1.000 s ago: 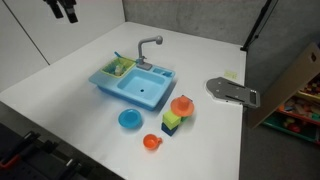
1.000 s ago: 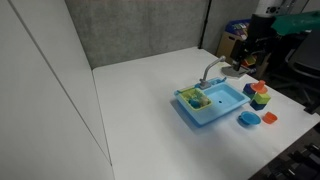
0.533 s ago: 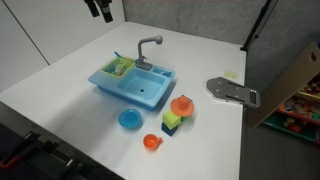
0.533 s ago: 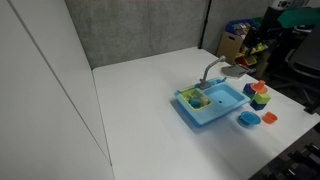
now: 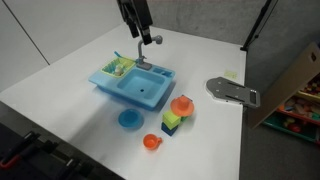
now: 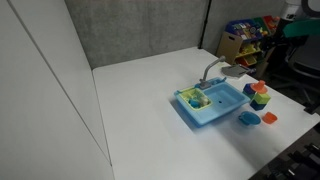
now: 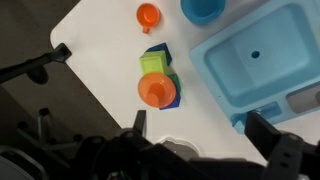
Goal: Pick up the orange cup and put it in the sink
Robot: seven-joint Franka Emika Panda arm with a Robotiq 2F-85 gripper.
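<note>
The jaws are gaping wide with nothing between them, presumably because the gripper is hovering high, not yet committing to a grasp. The orange cup is sitting on the table, in front of the orange dish, well apart from the sink.

On my bench I count one light-blue plastic toy sink with one grey faucet, one small round blue dish, one tiny orange-red plastic cup, one wider round orange dish, two green blocks, two blue blocks and one flat grey plate.
</note>
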